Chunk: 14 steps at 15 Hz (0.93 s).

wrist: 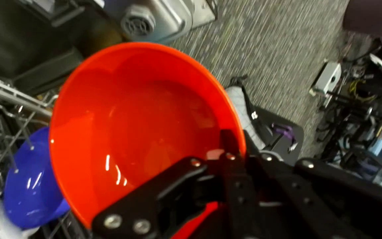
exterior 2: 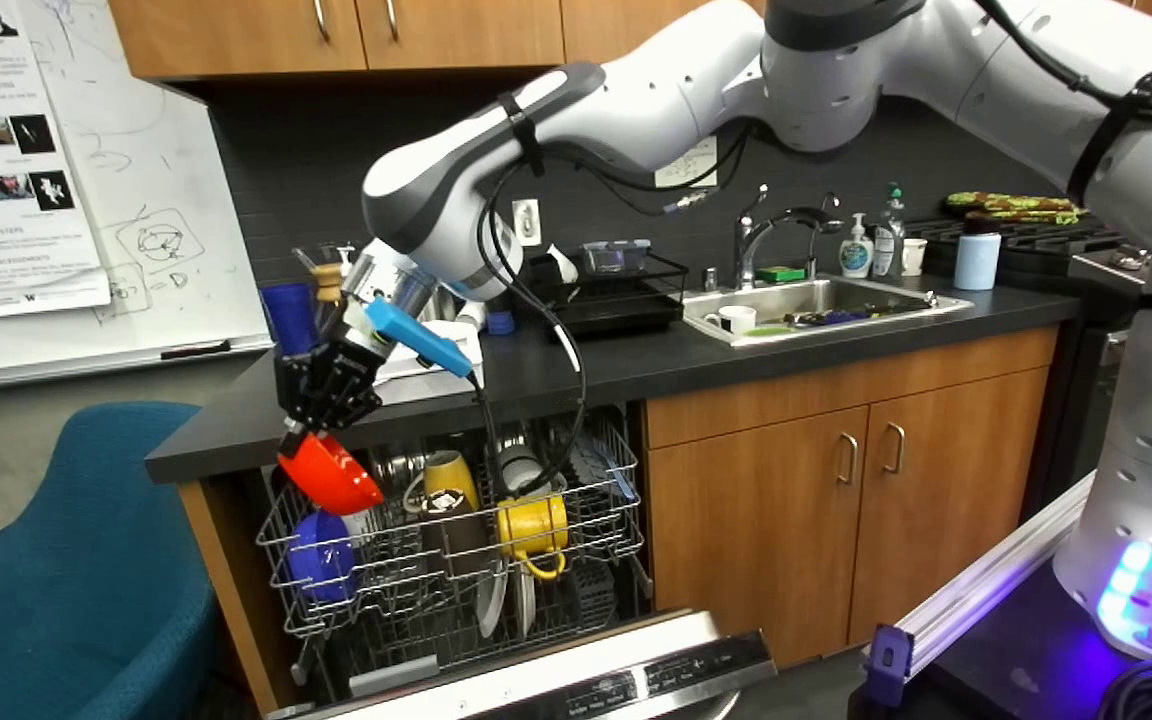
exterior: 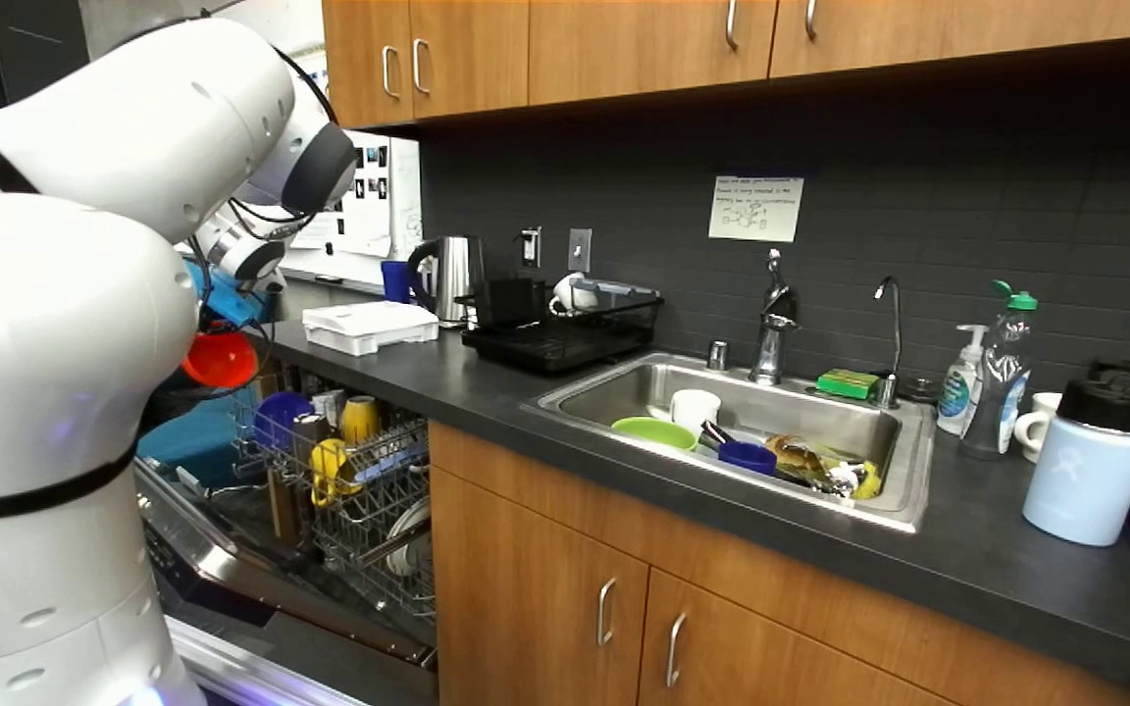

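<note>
Red bowl (exterior 2: 331,475), tilted, hangs from the gripper (exterior 2: 297,435) in an exterior view, over the corner of the upper dishwasher rack (exterior 2: 591,520). Just below it a blue bowl (exterior 2: 322,558) sits in that rack; whether the two touch I cannot tell. A yellow mug (exterior 2: 533,525) and a dark brown cup (exterior 2: 454,535) stand farther along among the wires, and the dishwasher door (exterior 2: 576,668) is down. Grasping and lifting look done, in my judgement; setting the bowl down and letting go of it remain.

In an exterior view the red bowl shows beside the arm (exterior: 45,343), its open side partly facing the camera, and the jaws are too obscured there to read. The sink (exterior: 913,461) holds a green bowl (exterior: 653,429), a white mug (exterior: 695,407) and a navy dish (exterior: 747,457); if these belong to the same work, more is left.

In the wrist view the jaws are clamped on the red bowl's rim, one of the fingers (wrist: 228,141) inside. Whether the bowl is bound into the rack or out of it, the pictures do not settle.
</note>
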### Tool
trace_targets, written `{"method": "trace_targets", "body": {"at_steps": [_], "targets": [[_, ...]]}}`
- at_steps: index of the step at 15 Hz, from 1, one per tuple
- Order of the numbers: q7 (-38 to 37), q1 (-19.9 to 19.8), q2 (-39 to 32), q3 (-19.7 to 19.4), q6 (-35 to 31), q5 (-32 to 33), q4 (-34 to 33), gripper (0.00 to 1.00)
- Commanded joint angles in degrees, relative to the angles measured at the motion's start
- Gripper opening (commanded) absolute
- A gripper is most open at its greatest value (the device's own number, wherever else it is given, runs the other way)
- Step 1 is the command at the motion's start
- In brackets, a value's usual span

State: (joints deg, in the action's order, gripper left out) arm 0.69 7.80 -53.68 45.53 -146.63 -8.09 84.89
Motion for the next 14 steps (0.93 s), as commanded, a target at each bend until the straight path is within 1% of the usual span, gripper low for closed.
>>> {"method": "trace_targets", "body": {"at_steps": [1, 2, 6, 9, 11, 14], "targets": [[4.7, -2.8, 4.0, 2.7, 6.2, 1.3, 7.1, 0.01], [7.8, -0.8, 5.9, 0.2, 8.7, -1.7, 7.3, 0.01], [12.3, 1.6, 9.7, -2.2, 19.3, -0.6, 8.2, 0.01], [15.0, 5.0, 12.3, -5.7, 26.9, 1.4, 6.5, 0.01], [16.0, 8.3, 13.8, -8.9, 28.3, 3.8, 6.0, 0.01], [15.8, 14.0, 15.2, -13.9, 27.3, 8.8, 6.6, 0.01]]}}
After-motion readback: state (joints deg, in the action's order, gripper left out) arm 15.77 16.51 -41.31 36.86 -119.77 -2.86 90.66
